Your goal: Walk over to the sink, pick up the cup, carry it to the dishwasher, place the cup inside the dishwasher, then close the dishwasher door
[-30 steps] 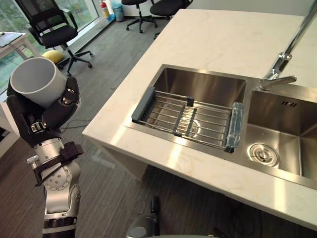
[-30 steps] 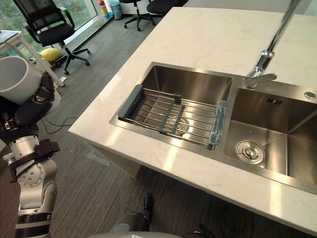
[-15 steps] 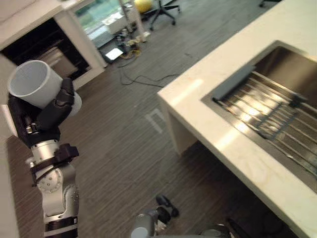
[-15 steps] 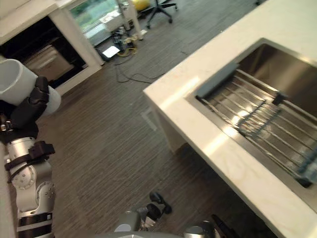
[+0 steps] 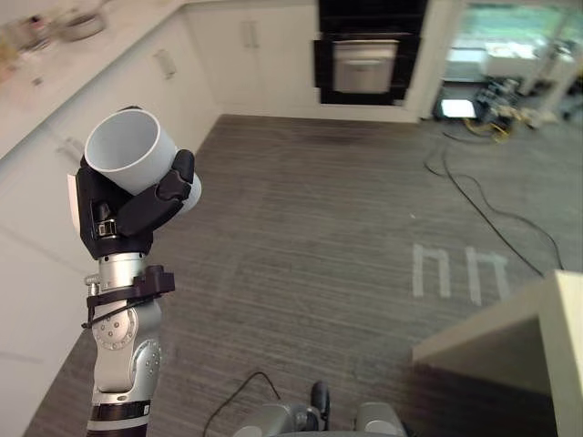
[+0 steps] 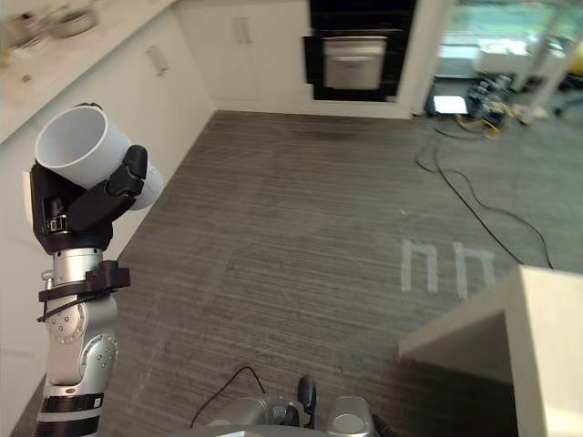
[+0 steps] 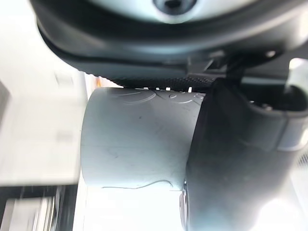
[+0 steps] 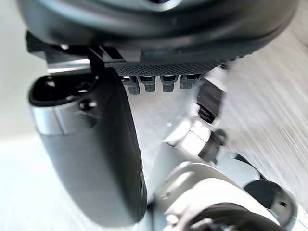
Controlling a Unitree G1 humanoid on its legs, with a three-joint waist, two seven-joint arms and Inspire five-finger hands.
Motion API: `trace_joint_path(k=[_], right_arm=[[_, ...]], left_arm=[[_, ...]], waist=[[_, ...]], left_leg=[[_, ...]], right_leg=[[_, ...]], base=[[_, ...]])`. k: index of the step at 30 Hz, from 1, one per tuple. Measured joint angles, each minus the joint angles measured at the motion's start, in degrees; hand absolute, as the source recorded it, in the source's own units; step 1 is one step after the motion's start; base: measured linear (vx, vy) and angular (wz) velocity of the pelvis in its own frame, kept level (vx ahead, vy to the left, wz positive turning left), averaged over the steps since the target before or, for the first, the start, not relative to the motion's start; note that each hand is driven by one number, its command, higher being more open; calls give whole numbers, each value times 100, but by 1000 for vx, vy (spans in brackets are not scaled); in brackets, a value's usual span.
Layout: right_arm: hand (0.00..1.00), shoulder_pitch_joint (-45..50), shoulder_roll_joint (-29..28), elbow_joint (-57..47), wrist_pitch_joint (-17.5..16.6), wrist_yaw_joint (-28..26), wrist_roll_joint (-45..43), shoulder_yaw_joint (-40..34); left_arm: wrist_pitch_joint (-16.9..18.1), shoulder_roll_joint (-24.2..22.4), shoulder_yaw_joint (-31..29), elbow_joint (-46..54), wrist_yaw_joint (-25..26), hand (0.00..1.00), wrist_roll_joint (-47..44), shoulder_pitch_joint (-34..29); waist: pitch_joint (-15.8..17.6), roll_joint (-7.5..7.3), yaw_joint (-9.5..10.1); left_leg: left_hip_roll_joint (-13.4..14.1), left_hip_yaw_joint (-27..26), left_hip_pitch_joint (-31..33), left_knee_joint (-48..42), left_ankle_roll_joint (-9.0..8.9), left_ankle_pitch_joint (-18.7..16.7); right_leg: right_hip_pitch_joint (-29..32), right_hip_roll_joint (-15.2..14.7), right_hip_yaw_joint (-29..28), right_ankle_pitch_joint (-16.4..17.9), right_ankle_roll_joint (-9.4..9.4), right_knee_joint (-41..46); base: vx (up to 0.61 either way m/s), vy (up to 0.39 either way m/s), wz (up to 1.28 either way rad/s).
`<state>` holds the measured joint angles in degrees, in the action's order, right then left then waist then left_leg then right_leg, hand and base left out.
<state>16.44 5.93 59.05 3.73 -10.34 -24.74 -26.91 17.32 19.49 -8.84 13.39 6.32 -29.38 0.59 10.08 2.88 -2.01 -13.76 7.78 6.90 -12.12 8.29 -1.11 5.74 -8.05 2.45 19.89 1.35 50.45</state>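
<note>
Cup (image 5: 137, 159), pale grey and open-mouthed, sits in the left hand (image 5: 123, 218), raised at the robot's left side with its mouth tilted upward. Dark fingers (image 5: 146, 211) curl round its lower wall, and the left wrist view shows the thumb (image 7: 231, 159) pressed against the cup's side. Below lies a grey striped floor (image 5: 319, 228) with white marks (image 5: 455, 273) on it. White cabinets (image 5: 182, 64) run along the left, and a black built-in oven (image 5: 364, 55) stands in the far wall. A pale desk corner (image 5: 519, 341) shows at lower right. The right hand (image 8: 91, 154) appears in its own wrist view; it is spread open.
</note>
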Motion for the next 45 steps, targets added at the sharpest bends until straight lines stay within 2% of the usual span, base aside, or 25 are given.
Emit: trace_joint_path(k=[2,4,6,9,13,17,19,21,24,30,33,37,39,40,41,42,43,45], right_arm=[[100,-230,126,-3,154,-28,-12,171],[100,-441,128,8,236,-85,-15,302],[100,-809,122,21,377,-116,-118,514],[100,-1036,105,41,457,-174,-500,659],[100,-946,138,96,525,-199,-1016,721],[100,-876,141,120,627,-261,-1284,749],[100,-842,70,116,669,-431,-1450,756],[100,-835,61,118,663,-434,-1443,759],[100,-810,60,116,637,-498,-1438,758],[100,-747,49,92,558,-585,-1397,757],[100,-611,44,35,591,-712,-1394,717],[100,-537,77,-6,571,-828,-1299,712],[100,-526,62,-18,509,-829,-1185,701],[100,-526,45,-26,488,-828,-1165,691],[100,-500,68,-97,504,-835,-1167,689],[100,-480,101,-131,526,-846,-1169,689],[100,-472,145,-127,562,-846,-1175,675],[100,-468,136,-122,570,-848,-1186,580]], left_arm=[[-90,1,27,-3,-4,0,-15,-44],[-96,-4,18,1,-7,0,-54,-92],[-176,-87,27,4,-172,0,-156,-163],[-238,-240,46,25,-528,0,-182,-212],[-252,-252,43,32,-976,0,-324,-228],[-254,-365,49,13,-1282,0,-346,-227],[-251,-533,52,-39,-1310,0,-349,-228],[-229,-589,84,-109,-1298,0,-392,-228],[-101,-643,191,-263,-1223,0,-387,-223],[3,-818,251,-537,-754,0,-303,-221],[17,-916,249,-747,-623,0,-199,-194],[8,-921,181,-978,-428,0,-105,-198],[-23,-925,181,-1013,-406,0,-82,-204],[-45,-921,170,-1014,-415,0,-69,-203],[-74,-920,164,-1021,-448,0,-9,-194],[-82,-917,164,-1021,-492,0,15,-192],[-86,-857,139,-1021,-600,0,13,-191],[-90,-831,124,-1021,-655,0,10,-172]], waist=[[-79,-144,249],[-113,-199,333],[-129,-225,402],[-144,-217,492],[-202,-312,565],[-298,-335,479],[-347,-344,382],[-372,-343,371],[-387,-338,349],[-394,-335,296],[-393,-336,186],[-389,-330,197],[-381,-324,181],[-368,-324,125],[-344,-293,33],[-333,-251,-18],[-340,-235,-30],[-353,-229,-47]], left_leg=[[15,89,-107,101,-61,61],[45,89,-96,111,-91,67],[92,76,-26,102,-210,73],[275,22,33,112,-406,65],[610,-222,-124,371,-624,103],[805,-384,-191,592,-730,203],[846,-435,-233,645,-748,216],[878,-511,-281,690,-756,221],[889,-542,-297,732,-797,254],[866,-443,-403,1027,-844,450],[1047,-1061,-453,1092,-840,460],[977,-1018,-503,1066,-789,556],[972,-1071,-484,1019,-802,462],[1173,-1698,-435,841,-809,275],[1472,-2421,-357,450,-945,121],[1569,-2606,-335,303,-933,155],[1504,-2591,-352,176,-782,178],[1420,-2553,-352,206,-766,188]], right_leg=[[30,-165,85,-1,1,-525],[-42,-242,196,-2,-2,-1067],[-315,-269,394,-3,29,-2090],[-575,-84,526,-53,142,-2833],[-600,167,411,-196,-41,-2994],[-589,314,341,-365,-81,-3187],[-638,344,332,-421,-76,-3294],[-674,359,313,-471,-72,-3365],[-687,362,325,-519,-68,-3424],[-727,328,535,-554,-78,-3430],[-908,256,822,-521,-52,-3436],[-949,181,938,-367,-30,-3250],[-988,148,1005,-330,-41,-3191],[-1047,116,1084,-328,-44,-3194],[-1134,61,1226,-324,-39,-3169],[-1171,55,1277,-298,-30,-3133],[-1160,-33,1266,-127,35,-2960],[-1134,-115,1294,-43,69,-2869]], base=[[44,-177,29],[10,-153,-4],[-49,-229,-5],[-102,-236,-16],[-89,-198,-30],[-25,-109,-27],[4,-51,-14],[-9,-10,-16],[-14,1,-6],[-63,-3,14],[-73,-23,45],[-19,-22,22],[-36,-40,20],[-51,-55,43],[-29,-30,47],[-11,15,40],[5,44,21],[-2,23,18]])
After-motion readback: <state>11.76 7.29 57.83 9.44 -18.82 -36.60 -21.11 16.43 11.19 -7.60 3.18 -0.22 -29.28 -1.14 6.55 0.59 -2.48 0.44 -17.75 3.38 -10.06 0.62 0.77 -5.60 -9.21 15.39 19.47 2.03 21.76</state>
